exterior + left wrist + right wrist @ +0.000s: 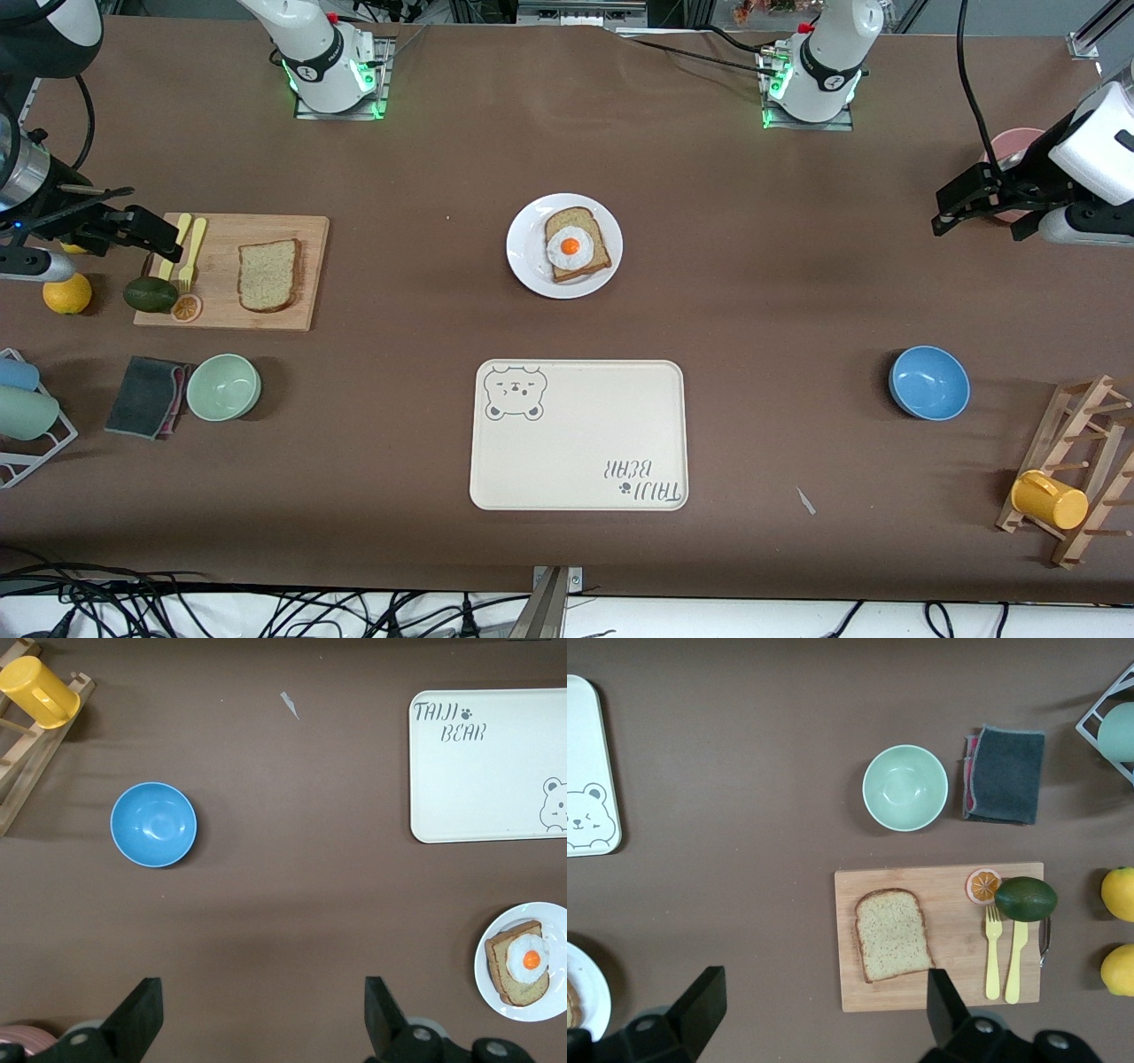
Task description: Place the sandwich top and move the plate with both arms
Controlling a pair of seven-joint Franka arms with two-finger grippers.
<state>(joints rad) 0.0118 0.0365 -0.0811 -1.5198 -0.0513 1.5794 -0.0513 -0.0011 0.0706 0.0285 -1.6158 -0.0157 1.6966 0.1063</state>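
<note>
The sandwich top (269, 275) (893, 934), a plain speckled slice, lies flat on a wooden cutting board (301, 230) toward the right arm's end of the table. The white plate (530, 266) (556, 923) sits mid-table and carries a bread slice with a fried egg (576, 245). My right gripper (155, 235) (824, 1010) hangs open over the board's outer edge, holding nothing. My left gripper (979, 221) (263, 1010) hangs open and empty over bare table at the left arm's end.
A beige bear-printed tray (576, 443) lies nearer the front camera than the plate. An avocado (151, 294), yellow cutlery (190, 248) and an orange slice share the board. Around stand a green bowl (223, 386), grey cloth (146, 397), blue bowl (928, 383) and a rack with a yellow mug (1050, 499).
</note>
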